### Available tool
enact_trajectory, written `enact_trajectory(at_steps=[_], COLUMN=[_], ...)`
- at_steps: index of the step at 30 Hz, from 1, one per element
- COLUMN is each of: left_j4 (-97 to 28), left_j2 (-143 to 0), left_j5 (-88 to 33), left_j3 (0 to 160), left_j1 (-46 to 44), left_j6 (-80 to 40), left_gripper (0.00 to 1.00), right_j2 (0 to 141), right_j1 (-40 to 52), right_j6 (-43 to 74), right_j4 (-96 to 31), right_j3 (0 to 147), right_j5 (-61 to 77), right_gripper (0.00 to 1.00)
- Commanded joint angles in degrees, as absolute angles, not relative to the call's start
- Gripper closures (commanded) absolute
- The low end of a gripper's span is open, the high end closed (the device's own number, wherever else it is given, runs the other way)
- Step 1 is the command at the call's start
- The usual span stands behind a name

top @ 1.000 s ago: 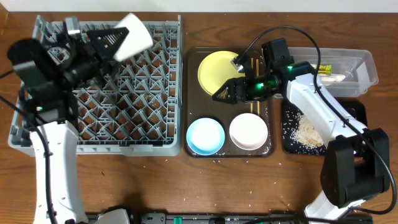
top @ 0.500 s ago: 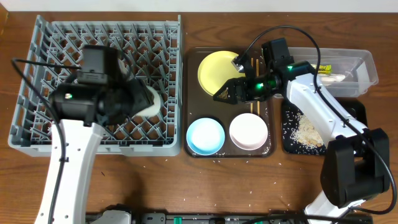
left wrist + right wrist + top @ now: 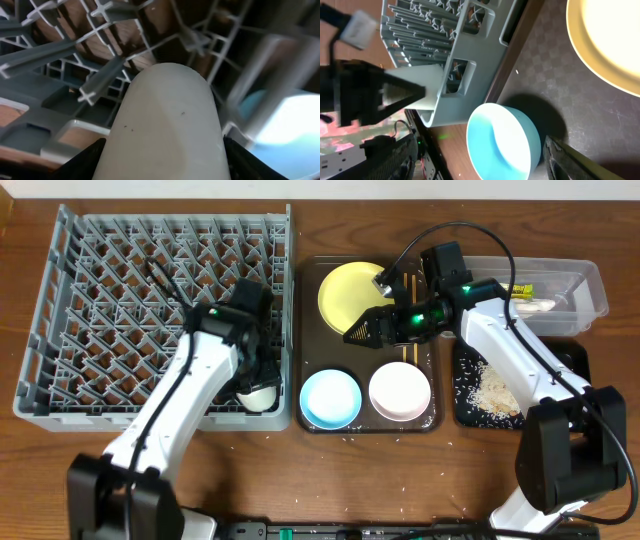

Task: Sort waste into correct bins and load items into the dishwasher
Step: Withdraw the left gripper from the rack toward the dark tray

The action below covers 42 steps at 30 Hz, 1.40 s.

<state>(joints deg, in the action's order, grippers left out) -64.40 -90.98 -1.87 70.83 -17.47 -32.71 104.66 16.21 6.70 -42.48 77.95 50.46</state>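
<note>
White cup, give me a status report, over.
Left claw shut on white cup, low in dish rack corner nearest blue bowl. Right claw open, empty, over brown tray beside yellow plate. Pegs close around cup.

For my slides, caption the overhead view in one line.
Left end effector holds the white cup in a corner of the dish rack; right end effector hovers open beside the yellow plate.
</note>
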Motion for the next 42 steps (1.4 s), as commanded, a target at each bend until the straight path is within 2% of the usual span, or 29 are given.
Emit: enact_trajectory(at_steps=[1,3,4,5,7,11,16,19,22,28,32,42], left_j4=[-64.23,-63.88,-63.81,-63.75,-63.75,-63.77,-66.57,-73.80,-73.49,-63.18,-58.76,-63.46], left_j2=[-95.42,-98.08,-98.54,-99.96,-100.31,-100.29,-99.72,-97.54,-95.26,-96.47,-101.82,-106.65], left_j5=[1.13,1.10,1.10,1.08,1.10,1.13,1.08,-0.23,-4.25,-8.86,-8.78,-11.70], left_j3=[70.65,70.65,70.65,70.65,70.67,71.09,74.76,84.58,92.49,97.19,97.19,97.06], left_j1=[-17.72,-17.72,-17.72,-17.72,-17.72,-17.72,-17.72,-18.00,-19.38,-21.82,-24.23,-29.91], left_j6=[-33.76,-33.76,-33.78,-33.78,-33.76,-33.65,-32.16,-29.74,-24.80,-25.89,-28.62,-28.56], left_gripper=[0.83,0.59,0.53,0.38,0.28,0.13,0.10,0.10,0.10,0.06,0.11,0.15], right_j2=[104.47,104.47,104.47,104.47,104.47,104.47,102.94,99.94,97.25,92.44,92.38,92.38], right_j1=[16.53,16.53,16.53,16.53,16.53,16.45,14.96,13.37,12.27,7.60,5.28,5.32], right_j6=[5.08,5.04,5.04,5.06,5.06,5.04,4.99,3.51,3.62,8.56,8.71,8.25], right_j4=[-42.68,-42.70,-42.68,-42.70,-42.70,-42.68,-46.02,-54.70,-60.25,-64.66,-67.13,-67.57], right_j3=[79.02,79.02,79.02,79.02,79.02,79.44,83.48,90.96,95.24,96.31,96.23,96.20], right_j5=[50.76,50.74,50.72,50.33,49.87,49.45,46.50,36.88,28.36,20.99,20.80,20.80], right_gripper=[0.22,0.22,0.22,0.21,0.21,0.17,0.10,0.06,0.01,0.01,0.01,0.05])
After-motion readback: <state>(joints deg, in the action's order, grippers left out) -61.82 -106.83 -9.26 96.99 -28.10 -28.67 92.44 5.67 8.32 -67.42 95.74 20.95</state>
